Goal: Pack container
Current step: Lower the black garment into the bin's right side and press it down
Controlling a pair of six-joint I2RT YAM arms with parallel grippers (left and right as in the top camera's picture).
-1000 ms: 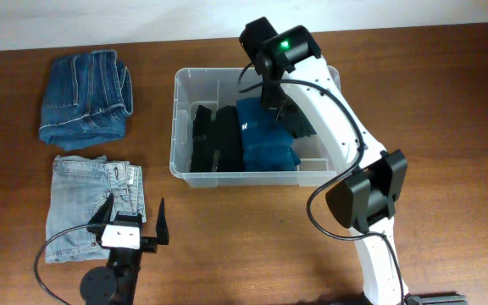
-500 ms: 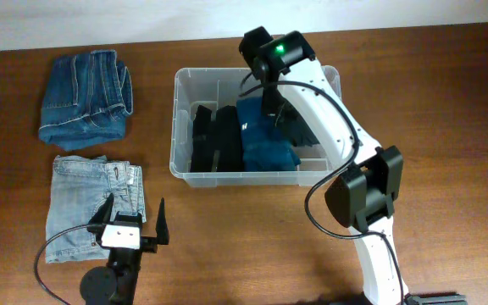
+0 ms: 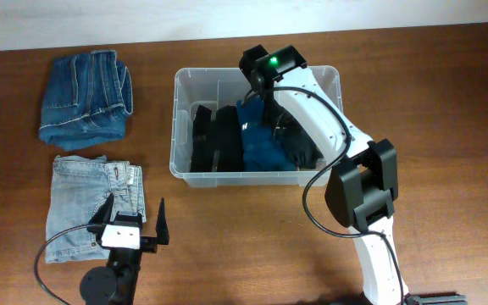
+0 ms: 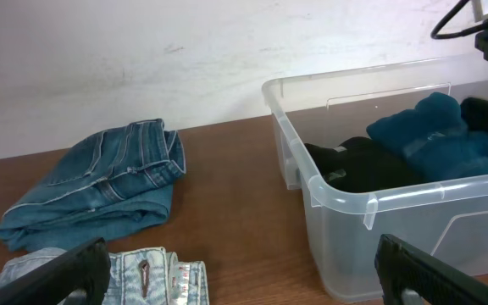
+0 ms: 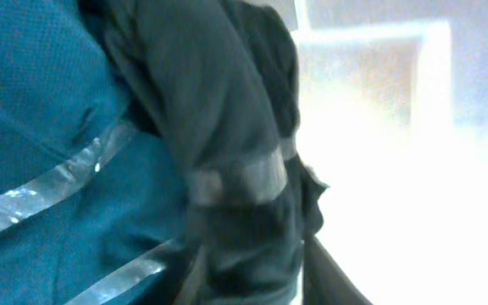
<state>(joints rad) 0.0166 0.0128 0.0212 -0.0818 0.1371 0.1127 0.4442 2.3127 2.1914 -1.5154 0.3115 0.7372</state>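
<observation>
The clear container stands mid-table and also shows in the left wrist view. It holds folded black garments on the left, a teal garment in the middle and a dark grey garment on the right. My right gripper reaches down into the container. In the right wrist view it is opening at the dark grey garment, right beside the teal one. My left gripper is open and empty at the front left.
Folded dark blue jeans lie at the far left and show in the left wrist view. Folded light blue jeans lie in front of them, under my left gripper. The right arm crosses over the container's right half.
My right wrist has swung lower and towards the container's front. The dark grey garment has spread down along the right side, beside the teal one. The left arm has not moved.
</observation>
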